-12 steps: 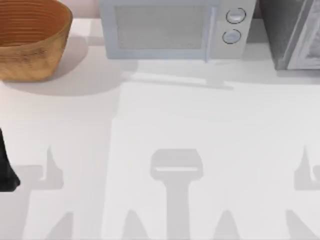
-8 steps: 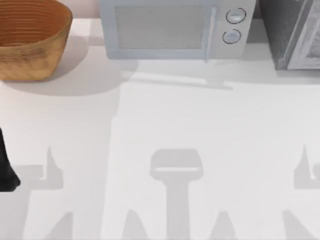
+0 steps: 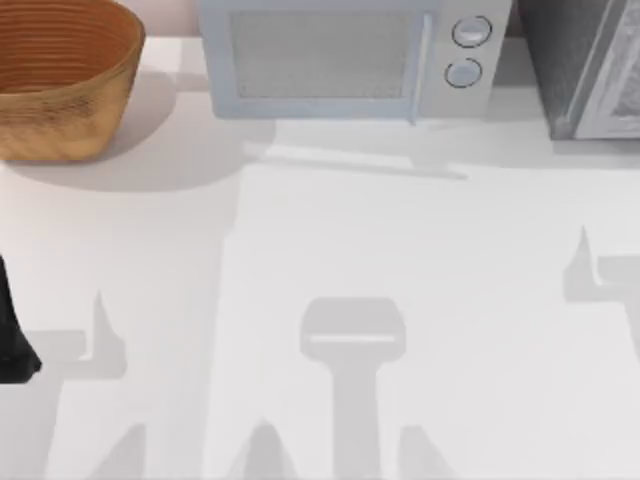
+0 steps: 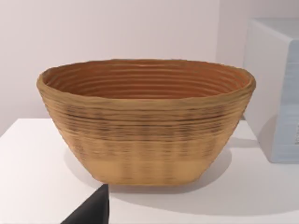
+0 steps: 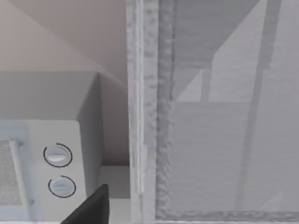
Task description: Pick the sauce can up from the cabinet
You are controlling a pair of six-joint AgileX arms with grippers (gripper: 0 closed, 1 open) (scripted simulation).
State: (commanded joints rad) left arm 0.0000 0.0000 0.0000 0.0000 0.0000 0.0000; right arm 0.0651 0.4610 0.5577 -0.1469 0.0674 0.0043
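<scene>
Top view, cabinet: the dark grey speckled cabinet (image 3: 575, 60) fills the upper right corner of the frame, its pale framed door at the right edge; it looks shut or nearly so, though that is hard to judge from above.
Top view, other things: a white microwave (image 3: 345, 60) sits at upper centre and a woven basket (image 3: 62, 78) at upper left, all on the white table (image 3: 320, 250).
Top view, left arm: a dark piece of the left arm (image 3: 12, 335) shows at the left edge, low in the frame, apparently parked; I cannot tell how its jaws stand.
Left wrist view: the basket (image 4: 145, 121) faces the camera at centre, with the side of the microwave (image 4: 275, 88) at the right edge.
Right wrist view: the cabinet (image 5: 215, 112) takes up the centre and right of the frame, its door frame running top to bottom; the microwave (image 5: 46, 163) with its two knobs is at lower left. The right arm seems aimed at the cabinet; its jaws cannot be told.
Sauce can: presumably inside the cabinet, hidden.
Progress: early, by my reading. Nothing is held; getting at the can, gripping it and lifting it out all remain.
</scene>
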